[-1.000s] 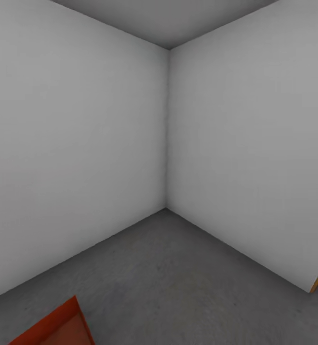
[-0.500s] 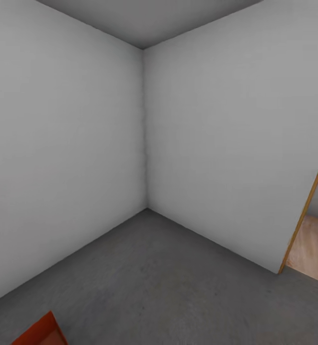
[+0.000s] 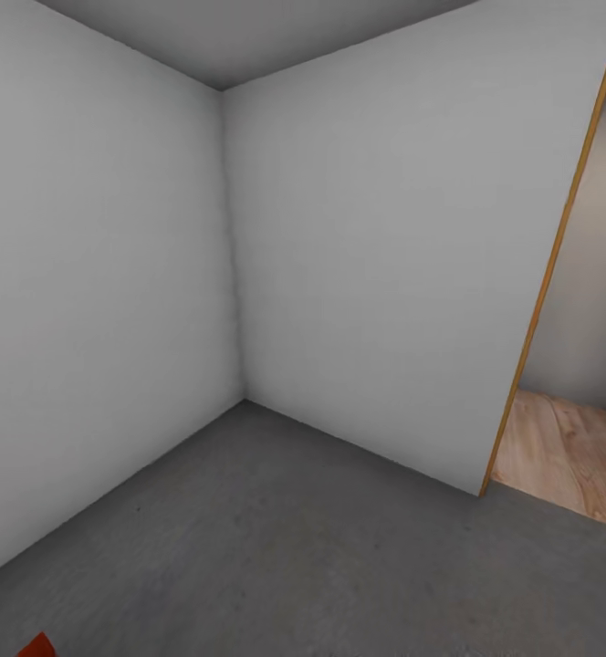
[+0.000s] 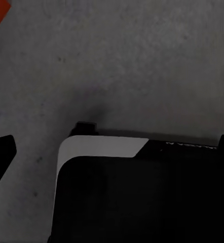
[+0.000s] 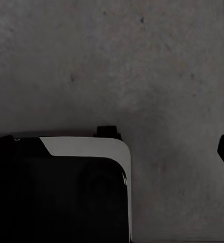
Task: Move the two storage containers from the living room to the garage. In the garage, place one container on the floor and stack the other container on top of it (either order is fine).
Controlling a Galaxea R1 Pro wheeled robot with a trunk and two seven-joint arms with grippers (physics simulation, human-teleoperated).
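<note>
Just a sliver of 1 storage container (image 3: 36,646) sits on the garage floor (image 3: 294,547), well away from the doorway (image 3: 558,301). Both arms' fingers are open.

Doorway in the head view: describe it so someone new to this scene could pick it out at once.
Follow the pale grey right-hand wall from the room's corner toward the right edge. The doorway opens there, edged by a slim light-wood frame. Beyond it lies light wood-plank flooring, unlike the dark grey concrete floor.

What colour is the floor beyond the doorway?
Light wood planks, clearest in the head view.
</note>
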